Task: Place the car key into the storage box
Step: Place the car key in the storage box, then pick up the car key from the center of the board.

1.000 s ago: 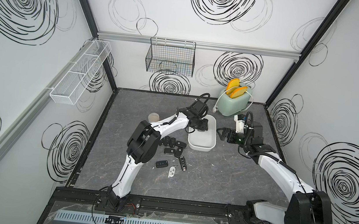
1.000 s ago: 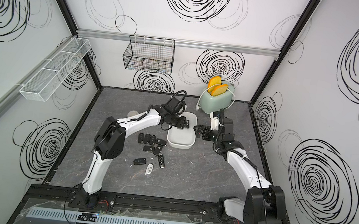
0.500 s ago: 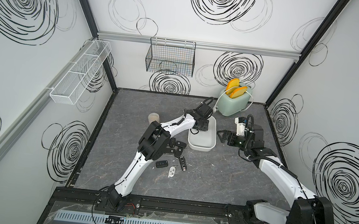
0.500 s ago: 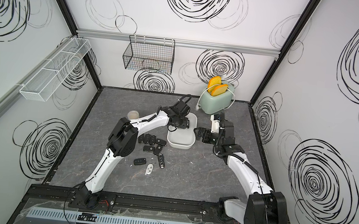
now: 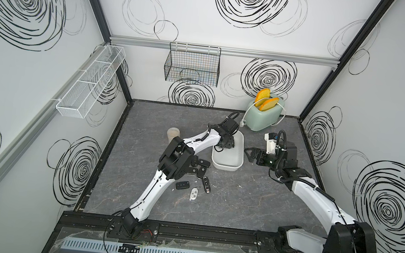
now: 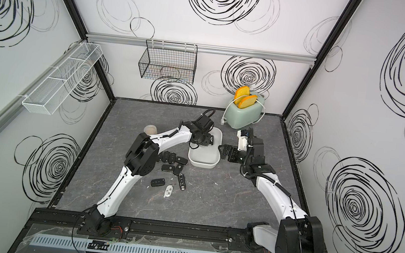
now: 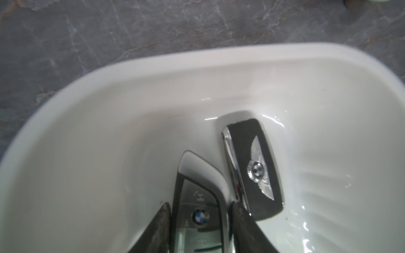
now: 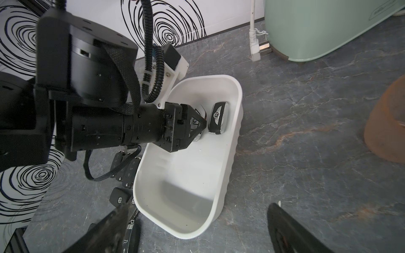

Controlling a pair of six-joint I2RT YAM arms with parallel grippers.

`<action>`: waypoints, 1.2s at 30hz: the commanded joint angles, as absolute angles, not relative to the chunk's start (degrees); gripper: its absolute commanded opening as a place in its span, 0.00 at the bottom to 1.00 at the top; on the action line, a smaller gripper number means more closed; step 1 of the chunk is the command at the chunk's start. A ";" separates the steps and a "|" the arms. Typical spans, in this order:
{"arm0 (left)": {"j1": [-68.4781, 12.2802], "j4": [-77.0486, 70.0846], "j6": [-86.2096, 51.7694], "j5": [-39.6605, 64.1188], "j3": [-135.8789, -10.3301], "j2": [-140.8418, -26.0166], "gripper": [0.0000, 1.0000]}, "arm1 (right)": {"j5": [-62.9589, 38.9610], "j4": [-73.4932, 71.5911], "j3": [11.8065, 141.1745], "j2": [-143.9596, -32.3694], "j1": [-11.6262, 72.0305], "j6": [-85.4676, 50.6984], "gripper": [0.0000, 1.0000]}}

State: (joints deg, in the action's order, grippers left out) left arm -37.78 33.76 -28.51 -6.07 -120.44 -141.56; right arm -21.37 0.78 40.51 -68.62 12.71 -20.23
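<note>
The white storage box (image 5: 228, 167) (image 6: 203, 164) stands mid-table. My left gripper (image 5: 229, 143) (image 6: 207, 140) reaches down into its far end. In the left wrist view a black and silver car key (image 7: 197, 197) with a round blue-white badge lies between the fingers (image 7: 162, 221) of the left gripper (image 7: 200, 206), low inside the box (image 7: 197, 63). Whether they still press it does not show. A black key with a winged badge (image 7: 254, 168) (image 8: 218, 119) lies beside it on the box floor. My right gripper (image 5: 247, 154) (image 8: 198, 206) hovers open beside the box (image 8: 238, 105).
Several black keys (image 5: 199, 167) and a white one (image 5: 193, 193) lie on the table left of the box. A mint toaster (image 5: 265, 116) with toast stands behind it, a cup (image 5: 173, 134) to the left. A wire basket (image 5: 192, 67) and a mesh tray (image 5: 89, 83) hang on the walls.
My left arm's elbow has swung to the right while its gripper stayed over the box's far end with the key. The right arm has shifted only slightly.
</note>
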 commanded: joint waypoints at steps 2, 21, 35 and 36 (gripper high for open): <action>-37.62 34.10 -29.37 -6.39 -122.34 -141.63 0.59 | -22.23 0.44 40.30 -67.52 12.74 -18.95 0.99; -36.41 22.54 -28.13 4.14 -96.08 -111.13 0.73 | -14.07 7.46 42.12 -65.61 25.16 -17.12 0.99; -25.69 19.36 -27.41 13.89 -58.31 -77.98 0.98 | -8.31 11.94 42.52 -71.93 45.95 -19.59 0.99; -25.13 20.02 -27.17 14.20 -57.17 -76.34 0.98 | -8.62 12.25 43.04 -73.04 47.15 -19.90 0.99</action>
